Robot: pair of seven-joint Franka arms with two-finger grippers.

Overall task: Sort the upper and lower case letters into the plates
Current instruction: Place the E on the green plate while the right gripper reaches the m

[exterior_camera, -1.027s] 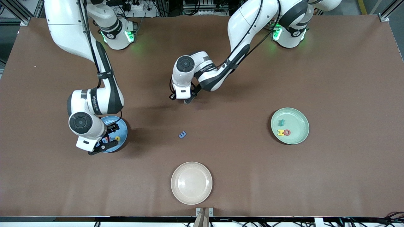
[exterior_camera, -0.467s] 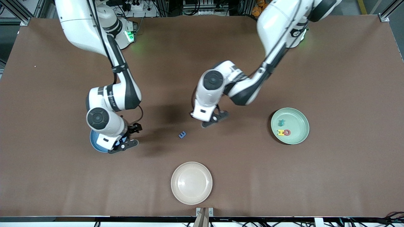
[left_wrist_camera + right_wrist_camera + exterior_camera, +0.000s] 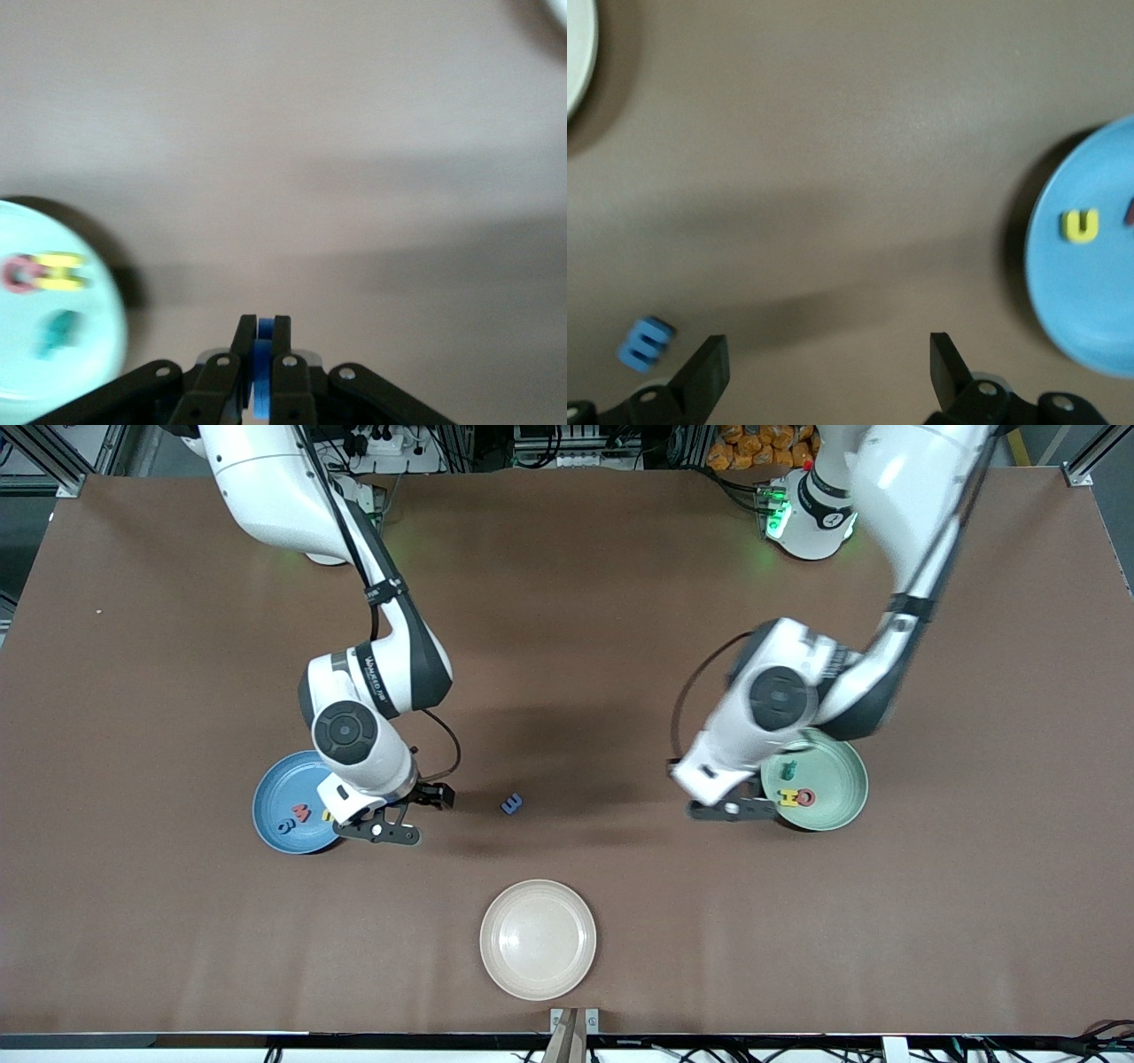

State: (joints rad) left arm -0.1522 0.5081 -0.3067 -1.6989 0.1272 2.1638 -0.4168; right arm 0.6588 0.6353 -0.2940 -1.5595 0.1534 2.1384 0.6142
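My left gripper (image 3: 731, 809) is shut on a small blue letter (image 3: 263, 354) and hangs over the table just beside the mint plate (image 3: 837, 819). That plate (image 3: 27, 376) holds a teal letter (image 3: 790, 769), a yellow H (image 3: 787, 798) and a red O (image 3: 805, 797). My right gripper (image 3: 415, 815) is open and empty, over the table between the blue plate (image 3: 270, 802) and a blue E (image 3: 511, 804). The blue plate (image 3: 1099, 310) holds a yellow u (image 3: 1080, 225), a red M (image 3: 302, 811) and a blue letter (image 3: 285, 825). The E (image 3: 647, 343) lies beside one right finger.
A cream-beige plate (image 3: 538, 939) sits empty near the table's front edge, nearer to the camera than the blue E. Its rim also shows in the right wrist view (image 3: 578, 53). The brown table (image 3: 620, 921) stretches wide around the plates.
My left gripper swung from the table's middle to the mint plate's edge. My right gripper left the blue plate and moved toward the blue E, uncovering that plate's letters.
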